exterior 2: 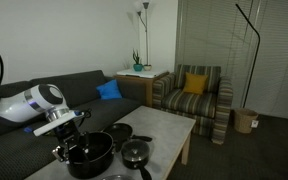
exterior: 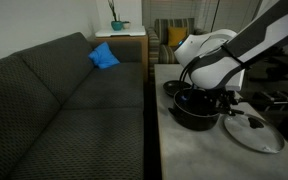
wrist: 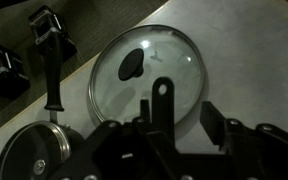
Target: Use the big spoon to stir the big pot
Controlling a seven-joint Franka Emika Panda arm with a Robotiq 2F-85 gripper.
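The big pot [exterior: 194, 113] stands on the pale table, and in an exterior view [exterior 2: 92, 158] it sits near the table's front end. My gripper [exterior: 208, 97] hangs over the pot, above its rim [exterior 2: 72, 148]. In the wrist view the fingers [wrist: 179, 118] are partly open around the thin black handle of the big spoon [wrist: 162, 100], whose end with a hole sticks up between them. The spoon's bowl is hidden below the gripper. The pot does not show in the wrist view.
A round glass lid [wrist: 149, 65] lies on the table beside the pot [exterior: 252, 132]. Smaller black pans [exterior 2: 136, 153] [exterior 2: 119, 132] stand nearby, one with a long handle [wrist: 52, 85]. Black boxes [wrist: 49, 30] lie beyond. A dark sofa [exterior: 64, 100] borders the table.
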